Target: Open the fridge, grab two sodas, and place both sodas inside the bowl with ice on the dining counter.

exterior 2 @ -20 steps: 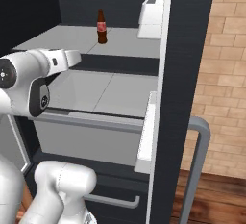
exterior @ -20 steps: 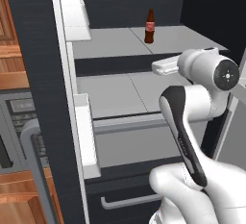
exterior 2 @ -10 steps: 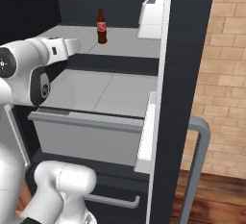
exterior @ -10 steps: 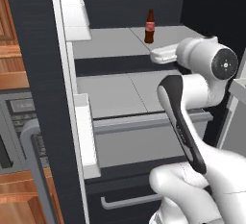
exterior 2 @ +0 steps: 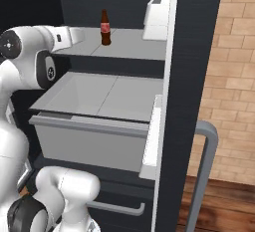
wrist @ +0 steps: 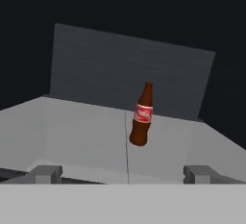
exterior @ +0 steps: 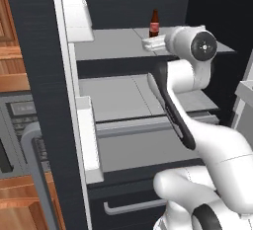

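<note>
Fridge [exterior: 44, 76]: doors swung wide, giving the arm a clear way in.
Bottle [wrist: 141, 115]: upright, alone on the upper shelf [exterior 2: 134, 44], well back.
Hand [wrist: 125, 174]: released, fingers spread wide, level with the bottle, apparently lined up to grasp it.

Standing upright on upper grey shelf [exterior: 113, 44] of open black fridge [exterior: 37, 51]: dark-brown soda bottle [exterior: 154, 24], red label. Reaching toward it at shelf height: white arm, hand [exterior: 148, 43] still short of bottle. Hanging open at left: door with white bins [exterior: 89, 140].
</note>
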